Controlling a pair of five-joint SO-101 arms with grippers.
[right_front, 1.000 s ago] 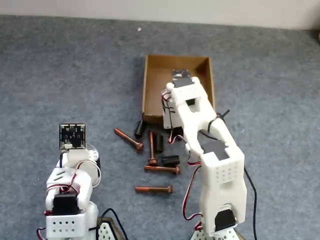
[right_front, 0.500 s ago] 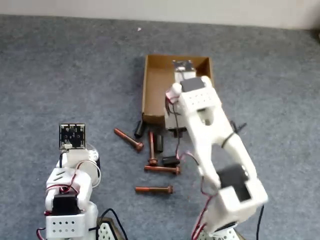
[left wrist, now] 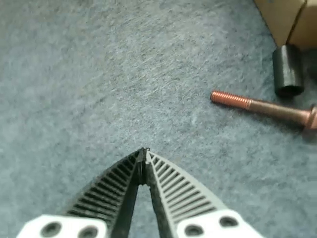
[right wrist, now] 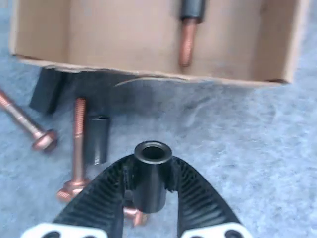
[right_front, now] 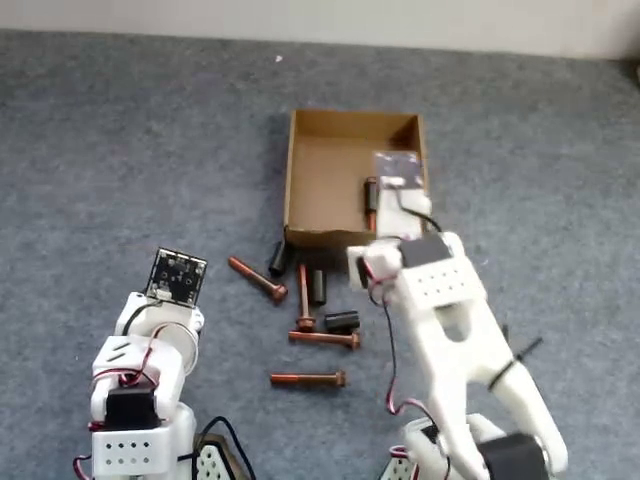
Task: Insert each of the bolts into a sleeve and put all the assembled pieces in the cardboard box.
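The cardboard box (right_front: 305, 170) holds one bolt pushed into a black sleeve (right_front: 370, 196), also in the right wrist view (right wrist: 190, 25). My right gripper (right wrist: 151, 161) hangs just short of the box's near wall, shut on an upright black sleeve (right wrist: 150, 178). Several copper bolts (right_front: 258, 278) (right_front: 308, 379) and loose black sleeves (right_front: 317, 286) (right_front: 341, 322) lie on the carpet in front of the box. My left gripper (left wrist: 143, 151) is shut with nothing in it, low over the carpet, short of a bolt (left wrist: 262, 106) and a sleeve (left wrist: 288, 69).
Grey carpet (right_front: 150, 150) covers the table, with free room left and right of the box. The right arm (right_front: 445, 310) rises over the area right of the loose parts. The left arm (right_front: 135, 370) stays at the front left.
The right arm has drawn back from above the box toward its base, uncovering the assembled piece inside. The left arm's wrist has turned.
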